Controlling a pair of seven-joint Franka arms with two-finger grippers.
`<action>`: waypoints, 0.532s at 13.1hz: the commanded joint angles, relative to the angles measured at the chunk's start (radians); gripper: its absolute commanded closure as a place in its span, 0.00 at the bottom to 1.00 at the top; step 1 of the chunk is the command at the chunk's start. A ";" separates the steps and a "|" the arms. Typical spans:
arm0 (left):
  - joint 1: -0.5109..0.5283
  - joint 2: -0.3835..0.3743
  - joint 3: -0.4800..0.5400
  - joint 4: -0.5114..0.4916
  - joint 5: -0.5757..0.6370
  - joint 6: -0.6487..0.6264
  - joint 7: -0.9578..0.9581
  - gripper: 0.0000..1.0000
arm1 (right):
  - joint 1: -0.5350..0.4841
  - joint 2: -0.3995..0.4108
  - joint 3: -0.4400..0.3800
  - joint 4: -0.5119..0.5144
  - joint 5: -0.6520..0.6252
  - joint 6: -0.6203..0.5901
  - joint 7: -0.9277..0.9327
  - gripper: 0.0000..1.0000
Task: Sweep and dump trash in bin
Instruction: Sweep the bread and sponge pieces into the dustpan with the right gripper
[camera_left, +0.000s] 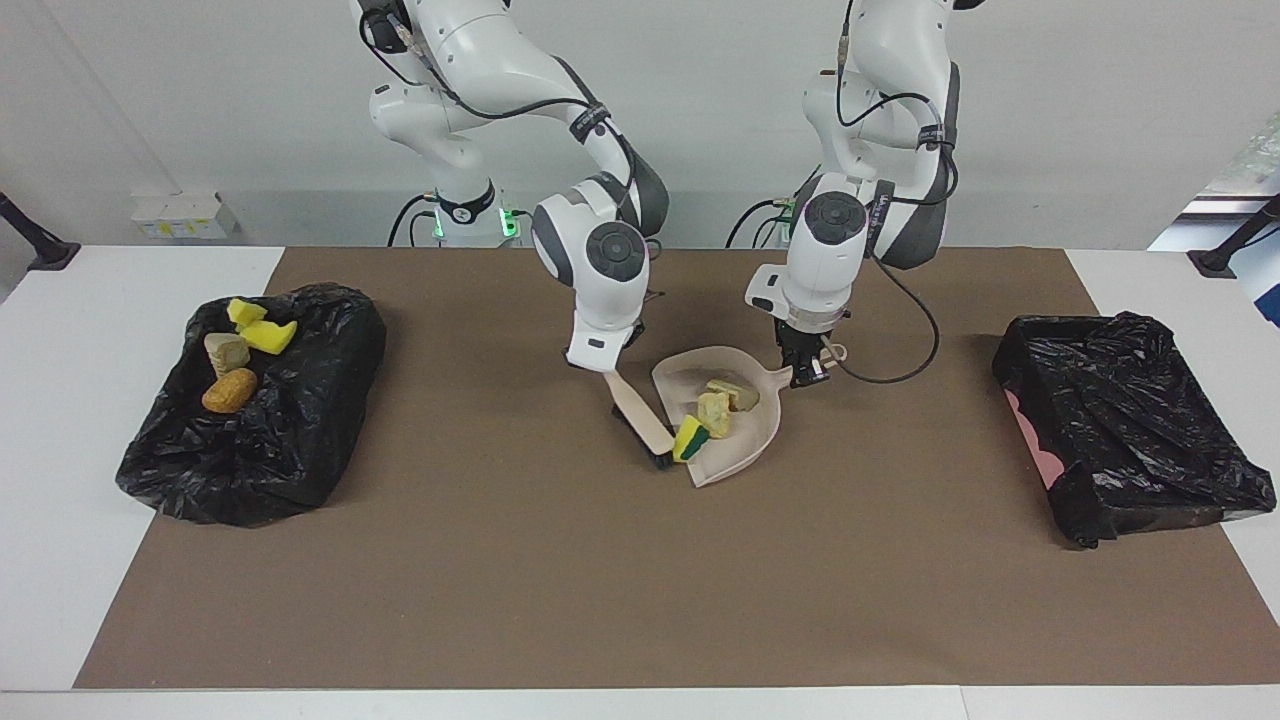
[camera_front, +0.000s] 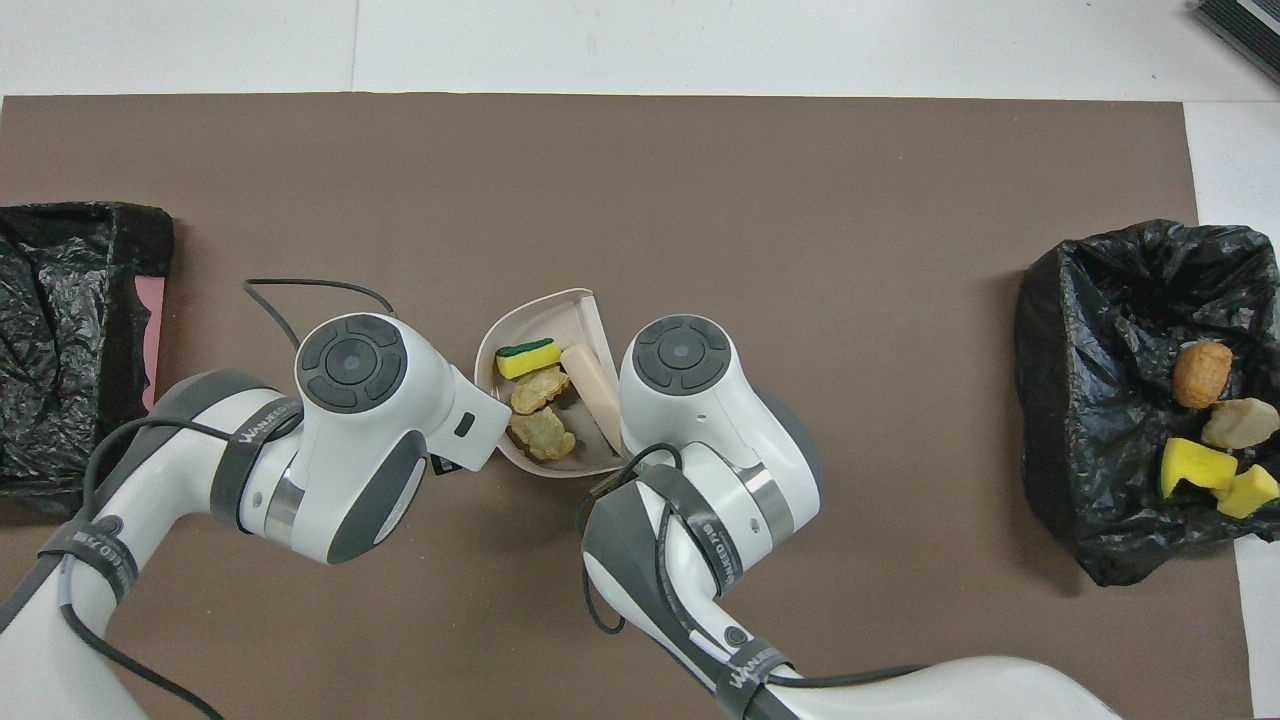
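My right gripper (camera_left: 612, 368) is pinched on the handle of the beige, black-bristled plastic brush (camera_left: 641, 423), whose bristle end rests at the open lip of the beige plastic dustpan (camera_left: 745, 445). My left gripper (camera_left: 805, 372) is clamped on the dustpan's short handle and holds the pan flat on the mat, near the middle of the table.

Three scraps of trash sit in the pan: a yellow sponge chunk with a green scouring face (camera_front: 530, 358) just inside the lip, touching the brush, and two cream-beige crumbly foam pieces (camera_front: 540, 412) deeper in. Four more scraps lie in the crumpled black bag-lined bin (camera_left: 300, 440) at the right arm's end of the table: two yellow chunks (camera_left: 258, 326), a cream piece (camera_left: 226, 352) and an orange-brown bread-like lump (camera_left: 229, 390).

I judge all these scraps light, soft and springy; they would bounce or roll rather than slide, and the foam may shed crumbs. So I would not pinch them. The hold belongs on the dustpan's rigid handle, with the pan carried level or tipped back, since its lip is open.

The brown mat (camera_left: 640, 590) looks matte and flat. A second black-lined bin (camera_left: 1130, 430) stands at the left arm's end. White walls stand close past the table.
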 joint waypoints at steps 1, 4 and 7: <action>0.029 -0.026 0.001 -0.033 0.018 0.014 0.062 1.00 | -0.027 -0.029 0.003 -0.031 0.019 -0.002 -0.010 1.00; 0.060 -0.017 0.002 -0.012 0.016 0.017 0.169 1.00 | -0.083 -0.024 -0.004 -0.013 0.001 -0.029 -0.010 1.00; 0.125 -0.030 0.002 0.016 0.018 0.011 0.278 1.00 | -0.128 -0.062 -0.004 0.015 -0.021 -0.126 0.013 1.00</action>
